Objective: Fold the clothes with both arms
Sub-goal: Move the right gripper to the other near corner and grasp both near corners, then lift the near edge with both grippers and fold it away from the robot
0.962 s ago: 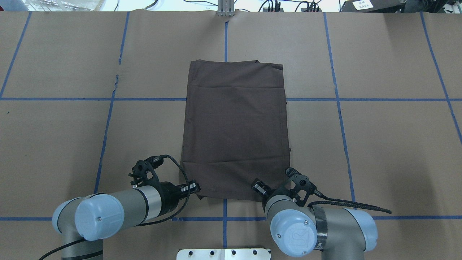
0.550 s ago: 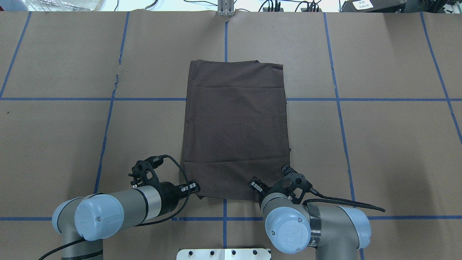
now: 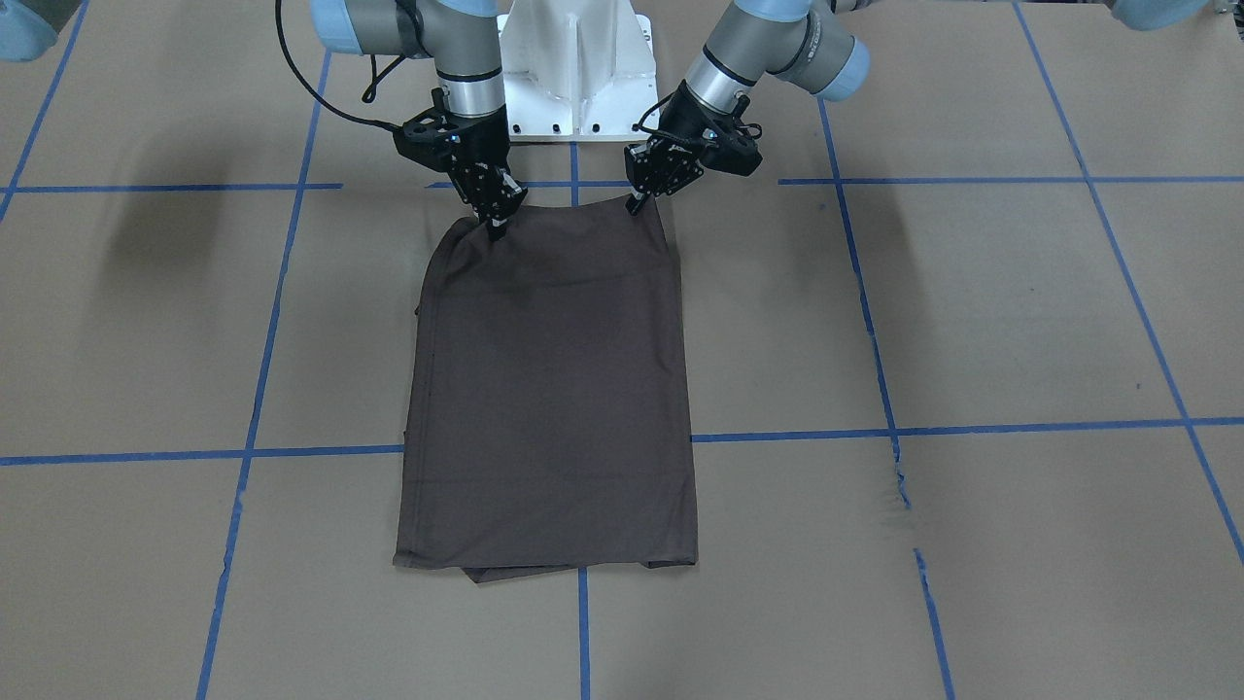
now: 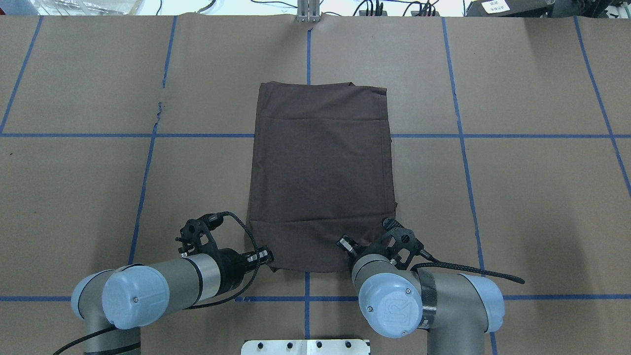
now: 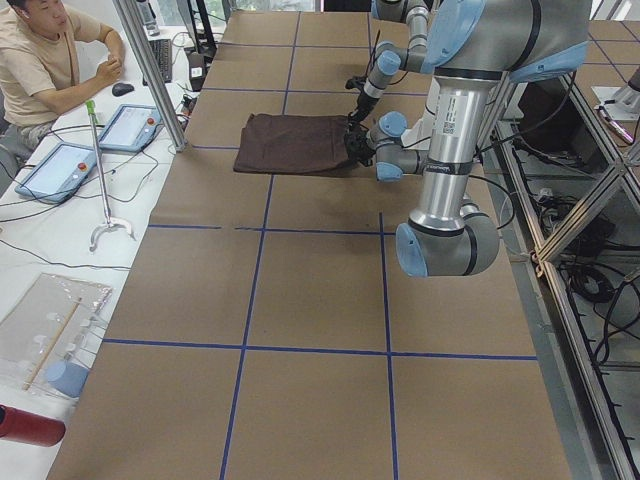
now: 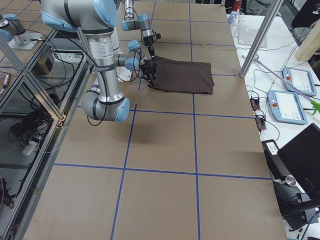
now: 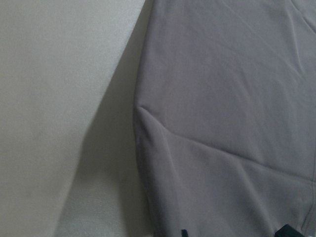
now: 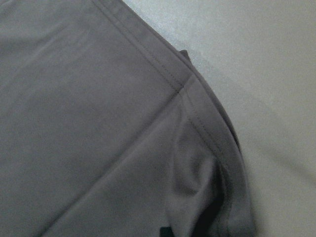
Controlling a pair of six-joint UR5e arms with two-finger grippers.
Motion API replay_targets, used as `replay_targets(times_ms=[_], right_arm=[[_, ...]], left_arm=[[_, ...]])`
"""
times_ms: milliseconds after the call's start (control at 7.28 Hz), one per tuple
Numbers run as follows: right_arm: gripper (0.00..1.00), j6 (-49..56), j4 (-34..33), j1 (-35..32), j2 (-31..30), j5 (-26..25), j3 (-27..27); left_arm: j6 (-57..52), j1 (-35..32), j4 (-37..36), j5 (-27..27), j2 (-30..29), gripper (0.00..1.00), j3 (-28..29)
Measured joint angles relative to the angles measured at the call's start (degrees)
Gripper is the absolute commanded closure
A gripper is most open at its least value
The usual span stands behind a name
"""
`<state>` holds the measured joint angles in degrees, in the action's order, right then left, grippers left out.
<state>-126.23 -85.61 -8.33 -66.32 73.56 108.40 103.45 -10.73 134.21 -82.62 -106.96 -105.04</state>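
Overhead exterior view: the shirt (image 4: 320, 172) is spread flat near the middle of the table (image 4: 532, 207), folded into a tall rectangle whose long sides are run from 12 to 6 o'clock. Its corner at 7 o'clock is pinched by the left gripper (image 3: 637, 204), the jaws closed on the cloth. The corner at 5 o'clock is about to be clamped in the right gripper (image 3: 497, 228), and in the right wrist view the fabric is seen at the fingertips. At the 12 o'clock edge a lower layer is shown just past the top one
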Motion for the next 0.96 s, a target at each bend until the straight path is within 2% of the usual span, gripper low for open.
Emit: replay_targets(times_ms=[412, 550, 825, 962], right_arm=[[1.0, -0.37, 0.03, -0.21, 0.04, 0.04, 1.49], [1.0, -0.43, -1.26, -0.36, -0.24, 0.15, 4.71], [1.0, -1.28, -11.71, 0.19, -0.55, 2.62, 17.32], [1.0, -1.98, -16.02, 0.95, -0.34, 3.63, 21.58]], left_arm=[[-0.29, -0.31, -1.25, -0.57, 0.24, 1.0, -1.71], [-1.05, -0.63, -5.4, -2.19, 1.03, 1.0, -6.46], [-2.47, -0.86, -20.7, -5.33, 2.65, 1.0, -21.56], [-2.59, -0.72, -26.44, -5.82, 2.36, 1.0, -26.25]])
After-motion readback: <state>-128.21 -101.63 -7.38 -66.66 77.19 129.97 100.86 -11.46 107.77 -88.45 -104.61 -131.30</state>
